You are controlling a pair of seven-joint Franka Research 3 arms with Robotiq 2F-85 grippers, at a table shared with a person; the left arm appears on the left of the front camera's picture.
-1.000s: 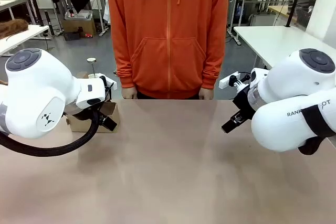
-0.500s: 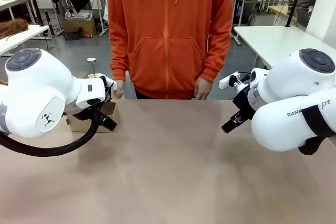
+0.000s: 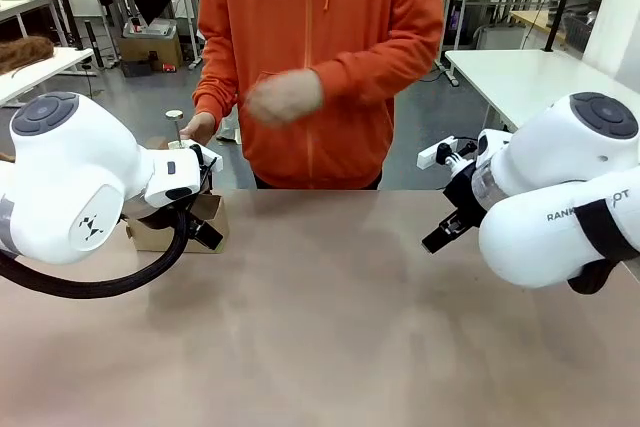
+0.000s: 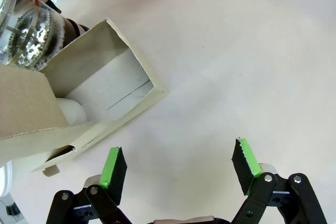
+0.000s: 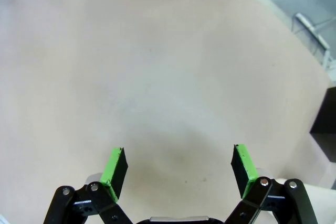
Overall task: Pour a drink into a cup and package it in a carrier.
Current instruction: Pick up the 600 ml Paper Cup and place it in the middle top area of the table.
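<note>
Pitcher (image 4: 23, 38) beside cardboard box (image 4: 118, 80) | left tool (image 4: 177, 151) spread | right tool (image 5: 178, 153) spread

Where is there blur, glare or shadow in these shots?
Front view: the person's raised hand is motion-blurred, the rest sharp. Left wrist view: bright glints on the glass pitcher at the corner. Right wrist view: a soft shadow on the table just ahead of the right gripper.

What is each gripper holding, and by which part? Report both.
Nothing is held: the left gripper and the right gripper both stand open and empty above the table.
</note>
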